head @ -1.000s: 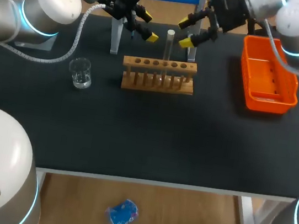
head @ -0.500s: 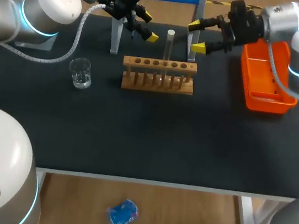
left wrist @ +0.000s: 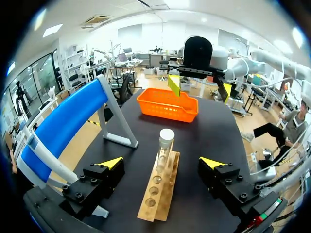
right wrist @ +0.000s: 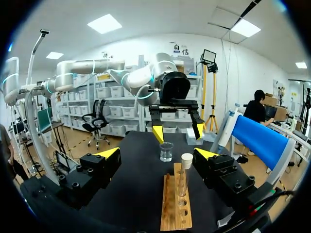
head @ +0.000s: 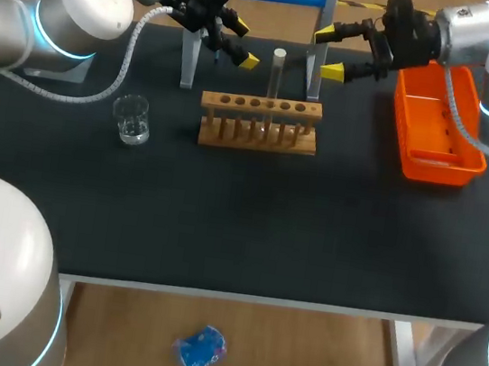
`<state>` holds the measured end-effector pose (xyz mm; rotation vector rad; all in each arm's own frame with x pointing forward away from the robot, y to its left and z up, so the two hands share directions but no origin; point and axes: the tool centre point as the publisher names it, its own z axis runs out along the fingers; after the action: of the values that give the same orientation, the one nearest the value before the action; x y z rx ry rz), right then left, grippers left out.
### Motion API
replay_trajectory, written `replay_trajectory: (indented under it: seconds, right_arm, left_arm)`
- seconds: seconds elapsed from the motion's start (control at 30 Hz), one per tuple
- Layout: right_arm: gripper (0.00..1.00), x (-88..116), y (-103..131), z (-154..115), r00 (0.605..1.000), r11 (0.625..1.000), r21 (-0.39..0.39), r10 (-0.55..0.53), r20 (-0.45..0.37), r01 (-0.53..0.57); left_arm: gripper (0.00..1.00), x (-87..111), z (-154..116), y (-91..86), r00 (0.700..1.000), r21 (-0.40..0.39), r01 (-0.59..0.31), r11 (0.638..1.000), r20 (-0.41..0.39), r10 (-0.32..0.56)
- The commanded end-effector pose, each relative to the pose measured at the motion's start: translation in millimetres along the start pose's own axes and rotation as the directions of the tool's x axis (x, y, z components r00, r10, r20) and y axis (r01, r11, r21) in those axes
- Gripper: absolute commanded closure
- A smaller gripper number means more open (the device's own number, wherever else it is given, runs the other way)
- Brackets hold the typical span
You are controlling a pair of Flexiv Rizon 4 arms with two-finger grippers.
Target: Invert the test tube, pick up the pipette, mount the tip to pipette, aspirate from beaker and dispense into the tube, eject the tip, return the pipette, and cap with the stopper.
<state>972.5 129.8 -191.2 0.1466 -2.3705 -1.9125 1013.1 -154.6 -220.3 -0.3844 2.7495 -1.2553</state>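
A clear test tube [head: 275, 80] with a pale top stands upright in the wooden rack [head: 259, 121] at the back middle of the table. My left gripper [head: 244, 43] hangs open just left of the tube's top, and my right gripper [head: 328, 52] hangs open to its right; neither touches it. In the left wrist view the tube [left wrist: 165, 145] stands ahead of the open left gripper [left wrist: 161, 162], between its fingers' lines. In the right wrist view the tube [right wrist: 185, 171] stands ahead of the open right gripper [right wrist: 157, 153], close to one finger. The glass beaker [head: 131, 119] sits left of the rack.
An orange bin [head: 478, 143] stands at the right of the table under my right arm. A blue-topped stand with white legs [head: 189, 61] is behind the rack. The rack's other holes hold nothing. The table's front half is bare black surface [head: 248, 220].
My right gripper has drawn back to the right, away from the test tube, staying open. The left arm, tube and beaker have not moved.
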Motion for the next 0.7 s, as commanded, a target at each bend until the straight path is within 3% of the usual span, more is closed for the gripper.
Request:
replay_trajectory:
  seconds: [0.03, 0.37, 0.5, 0.7]
  right_arm:
    - [0.0, 0.5, -0.1, -0.3, 1.0, 1.0, 0.001, 0.0, 0.001, 0.0]
    - [0.0, 0.5, -0.1, -0.3, 1.0, 1.0, 0.001, 0.0, 0.001, 0.0]
    - [0.0, 0.5, -0.1, -0.3, 1.0, 1.0, 0.001, 0.0, 0.001, 0.0]
    - [0.0, 4.9, -3.5, -16.3, 0.995, 0.999, -0.02, 0.047, 0.089, -0.046]
  left_arm:
    - [0.0, -0.3, -0.9, -1.1, 1.0, -0.006, 0.002, 1.0, -0.003, -0.002]
    - [0.0, -0.3, -0.9, -1.1, 1.0, -0.006, 0.002, 1.0, -0.003, -0.002]
    - [0.0, 1.0, -9.4, -3.8, 0.998, -0.002, 0.04, 0.999, 0.051, -0.04]
    - [0.0, -1.5, -25.5, -5.4, 0.978, 0.029, 0.133, 0.991, 0.157, -0.136]
